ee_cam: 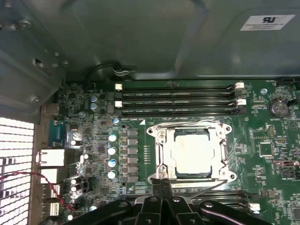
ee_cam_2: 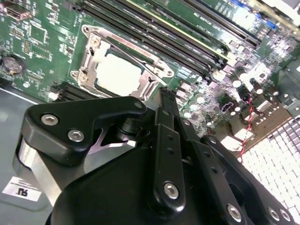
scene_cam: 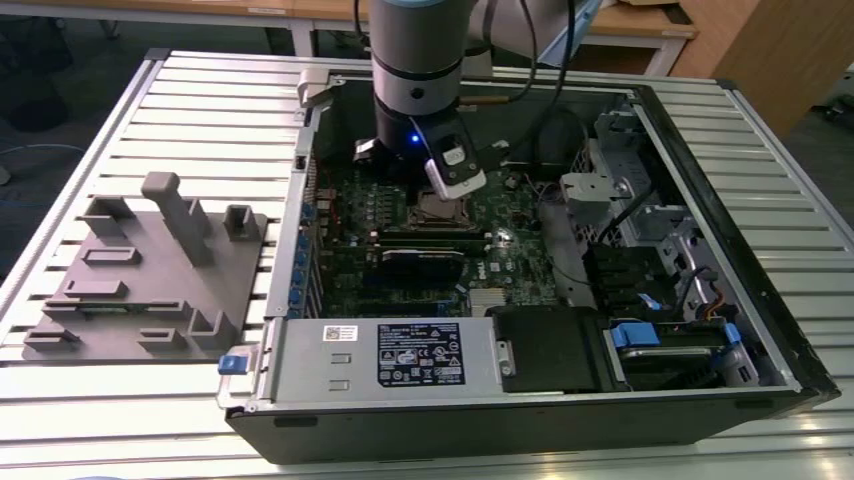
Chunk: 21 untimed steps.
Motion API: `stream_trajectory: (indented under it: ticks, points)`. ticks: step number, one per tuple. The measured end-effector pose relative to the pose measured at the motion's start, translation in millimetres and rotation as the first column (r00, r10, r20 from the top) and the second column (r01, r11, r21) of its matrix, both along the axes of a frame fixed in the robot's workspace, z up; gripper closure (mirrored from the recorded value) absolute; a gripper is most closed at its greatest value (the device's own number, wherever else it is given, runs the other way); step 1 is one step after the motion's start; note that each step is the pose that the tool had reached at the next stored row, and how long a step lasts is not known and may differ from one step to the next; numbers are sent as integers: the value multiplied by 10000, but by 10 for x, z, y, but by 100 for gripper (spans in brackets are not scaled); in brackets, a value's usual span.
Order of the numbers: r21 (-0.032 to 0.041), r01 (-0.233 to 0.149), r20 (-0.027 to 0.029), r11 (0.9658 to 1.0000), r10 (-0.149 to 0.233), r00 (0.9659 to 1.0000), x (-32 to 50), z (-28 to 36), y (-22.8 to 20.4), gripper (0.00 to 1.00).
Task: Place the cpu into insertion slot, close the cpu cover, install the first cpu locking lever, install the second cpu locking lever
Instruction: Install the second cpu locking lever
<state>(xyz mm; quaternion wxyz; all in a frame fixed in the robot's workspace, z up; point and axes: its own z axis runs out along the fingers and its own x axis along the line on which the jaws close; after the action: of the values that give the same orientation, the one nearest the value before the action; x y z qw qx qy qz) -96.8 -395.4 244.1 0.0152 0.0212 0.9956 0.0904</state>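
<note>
The cpu (ee_cam: 192, 151) lies flat in the insertion slot (ee_cam: 164, 171) on the green board, its pale metal top showing. The silvery cpu cover (ee_cam: 160, 149) lies down around it, framing the chip. Thin wire levers run along the frame's edges; I cannot tell whether they are latched. My gripper (ee_cam: 161, 183) hovers just off one edge of the socket, fingers pressed together with nothing between them. In the second wrist view the gripper (ee_cam_2: 165, 96) ends beside the cpu (ee_cam_2: 119, 72) and cover (ee_cam_2: 91, 54). In the exterior view the gripper (scene_cam: 435, 190) hangs over the slot (scene_cam: 438, 210).
Black memory slots (ee_cam: 178, 98) run alongside the socket. The open computer case (scene_cam: 747, 250) holds a power supply (scene_cam: 387, 355), a black shroud (scene_cam: 554, 350) and drive cages (scene_cam: 641, 200). A grey fixture (scene_cam: 147, 270) sits on the slatted table at the exterior view's left.
</note>
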Motion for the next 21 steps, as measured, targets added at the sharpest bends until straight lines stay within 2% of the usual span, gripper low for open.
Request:
stream_trajectory:
  ticks: [10,13,16,21]
  points:
    - [-96,1,-39,10000,-1,10000,141,0,0,89]
    - [-146,2,-40,9999,-3,10000,147,0,-7,89]
    - [-159,4,-39,9999,-4,10000,147,-2,-23,89]
    - [-188,13,-39,9998,-13,10000,147,-32,-25,89]
